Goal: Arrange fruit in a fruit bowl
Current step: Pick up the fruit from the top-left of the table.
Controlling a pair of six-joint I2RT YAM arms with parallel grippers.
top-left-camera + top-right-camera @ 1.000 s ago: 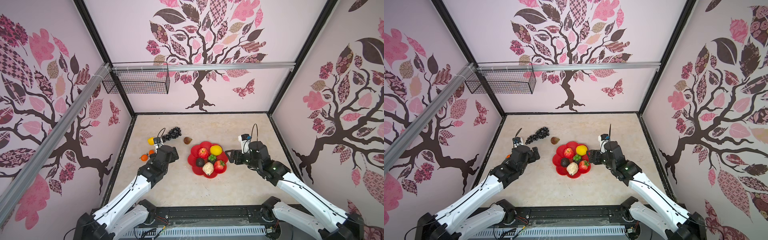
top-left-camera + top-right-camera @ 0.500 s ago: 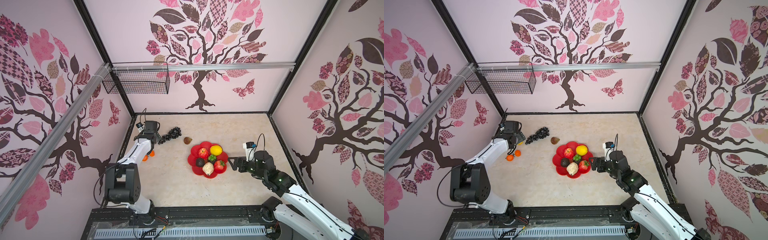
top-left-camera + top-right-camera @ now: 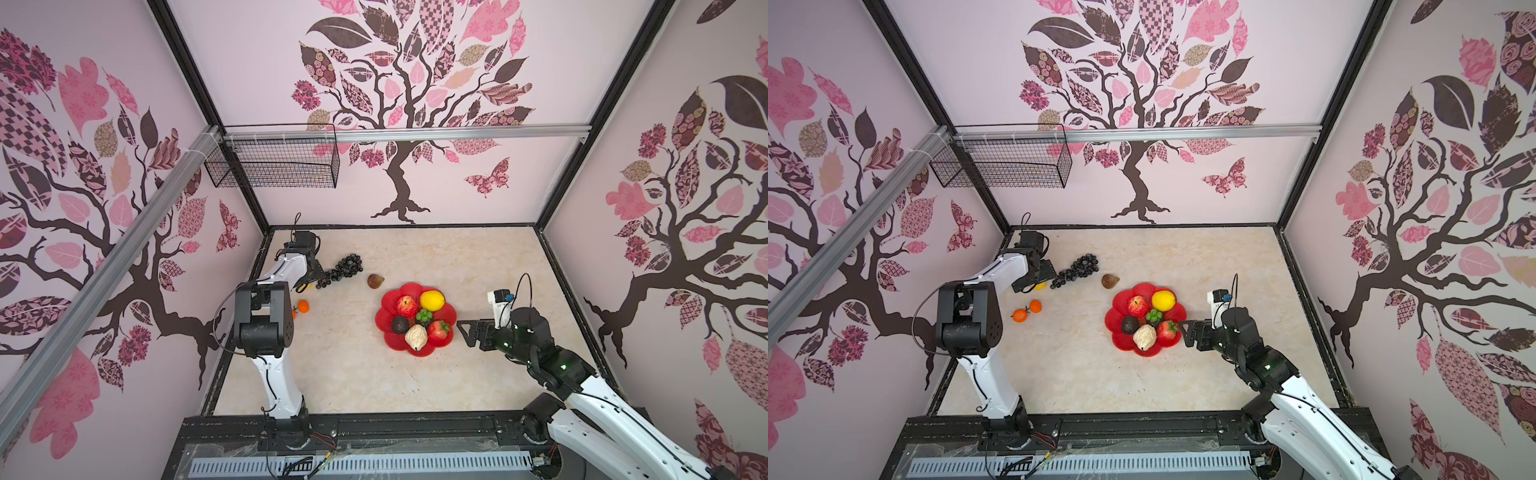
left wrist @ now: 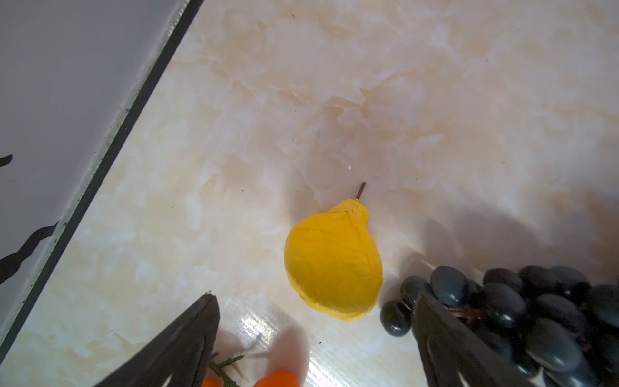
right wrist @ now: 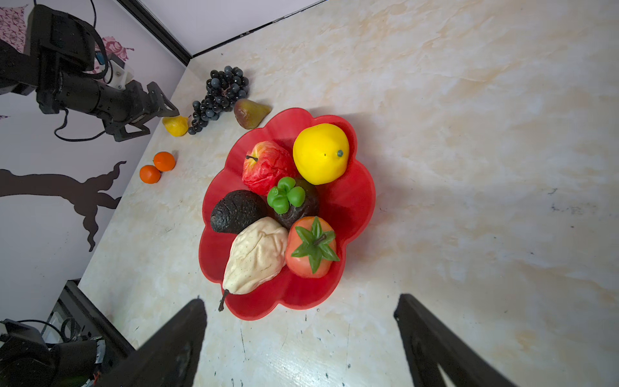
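Red glossy petalled plastic bowl (image 5: 356, 201) sits centrally on the table (image 3: 457, 257), holding several toy fruits (image 5: 321, 154). Far left, our left tool (image 3: 311, 277) hangs open over the small yellow pear-shaped fruit (image 4: 331, 261), which we judge the next pick; our right tool (image 3: 465, 332) hovers open beside the bowl.

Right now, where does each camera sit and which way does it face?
Top views: high overhead, facing down at the table; left arm and right arm show.
Left wrist: above the yellow fruit beside the grapes; left end effector shows.
Right wrist: faces the fruit bowl; right end effector shows.
Both wrist views share the grapes.
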